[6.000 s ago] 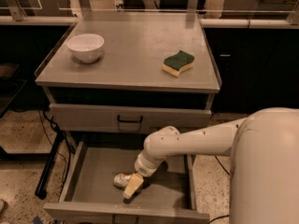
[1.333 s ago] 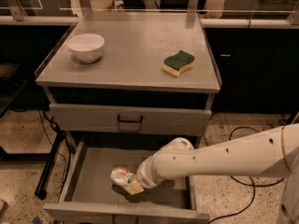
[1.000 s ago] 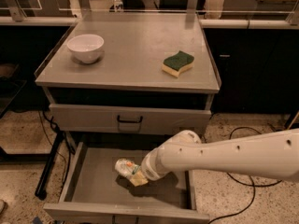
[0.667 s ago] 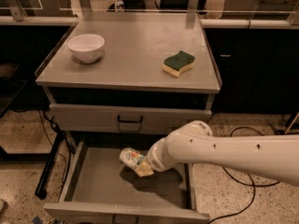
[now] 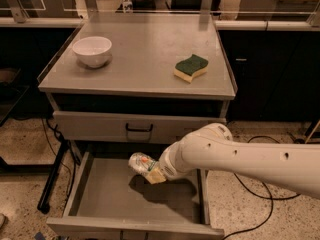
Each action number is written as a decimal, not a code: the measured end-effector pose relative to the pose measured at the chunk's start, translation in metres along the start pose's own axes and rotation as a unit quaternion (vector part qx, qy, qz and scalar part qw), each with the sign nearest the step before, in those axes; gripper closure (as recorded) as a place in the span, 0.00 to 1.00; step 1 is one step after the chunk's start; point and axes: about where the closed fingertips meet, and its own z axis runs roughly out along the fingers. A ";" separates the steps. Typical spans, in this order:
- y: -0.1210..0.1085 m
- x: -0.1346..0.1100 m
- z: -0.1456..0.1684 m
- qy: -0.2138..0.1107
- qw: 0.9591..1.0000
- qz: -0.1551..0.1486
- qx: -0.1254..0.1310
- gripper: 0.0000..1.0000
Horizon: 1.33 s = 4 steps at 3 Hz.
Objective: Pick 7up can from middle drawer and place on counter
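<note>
The 7up can (image 5: 140,163), silvery-white with green print and a red spot, is held tilted in the air above the open middle drawer (image 5: 107,199), casting a shadow on its floor. My gripper (image 5: 152,173) is shut on the 7up can, with its tan fingertips (image 5: 156,176) under the can's right end. My white arm (image 5: 240,160) reaches in from the right. The counter (image 5: 142,59) is the flat grey top of the cabinet, above and behind the can.
A white bowl (image 5: 92,50) stands at the counter's left. A green and yellow sponge (image 5: 190,67) lies at its right. The upper drawer with a black handle (image 5: 138,129) is closed. Black cables (image 5: 255,204) lie on the floor at the right.
My gripper has lifted the 7up can off the drawer floor and carried it up and a little right. The arm has risen with it.
</note>
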 end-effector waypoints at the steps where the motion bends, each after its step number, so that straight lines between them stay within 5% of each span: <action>1: -0.010 -0.018 -0.040 -0.009 1.000 -0.012 0.026 1.00; 2: -0.018 -0.039 -0.084 -0.021 0.997 -0.033 0.066 1.00; 4: -0.021 -0.052 -0.102 -0.033 0.995 -0.036 0.081 1.00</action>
